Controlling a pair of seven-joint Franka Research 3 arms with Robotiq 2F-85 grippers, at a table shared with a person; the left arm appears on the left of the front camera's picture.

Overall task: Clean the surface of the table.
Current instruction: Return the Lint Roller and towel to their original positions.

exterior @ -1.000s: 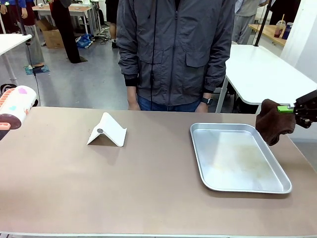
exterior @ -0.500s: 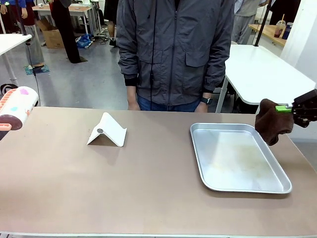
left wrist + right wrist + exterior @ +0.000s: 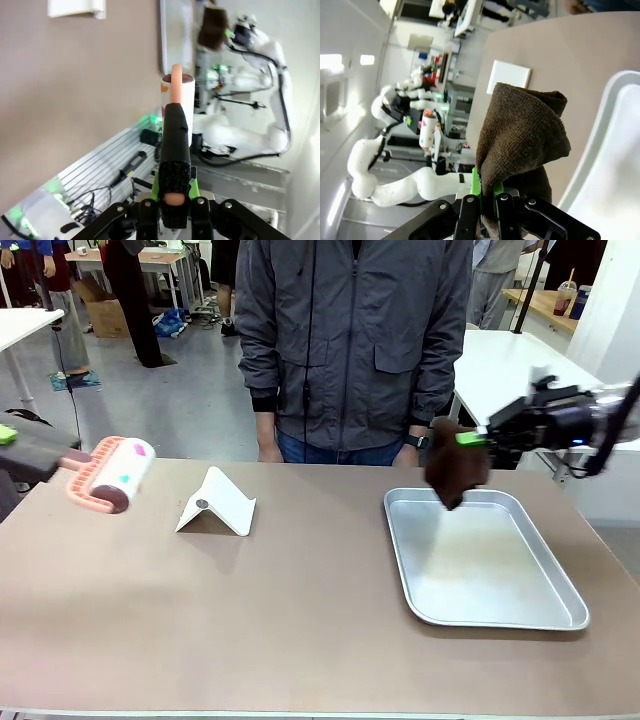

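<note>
Tan-brown table [image 3: 300, 600] fills my front view, widest thing there, person in a grey jacket [image 3: 355, 340] standing at its far edge, white-topped tables behind.

My right gripper [image 3: 470, 439] is clamped on a dark brown cloth [image 3: 455, 468]; in the right wrist view the fingers [image 3: 470, 202] pinch the cloth [image 3: 520, 145] at its lower end and the rest bunches above them. From the front, the cloth hangs over the far left corner of the metal tray [image 3: 560, 610], above it, can't tell if it touches. Tray sits flat on the table's right half, near the right edge.

My left gripper [image 3: 172, 207] is closed on the black handle of a lint roller [image 3: 177, 95]; wrist view shows the handle squeezed between both fingers, salmon stem poking out at the bottom. From the front, the roller [image 3: 112, 474] is at the table's far left, tilted, white drum with pink ends and coloured dots, held clear of the tabletop.

White folded stand [image 3: 217, 503] rests on the table between roller and tray, just right of the roller, well apart from the tray.
</note>
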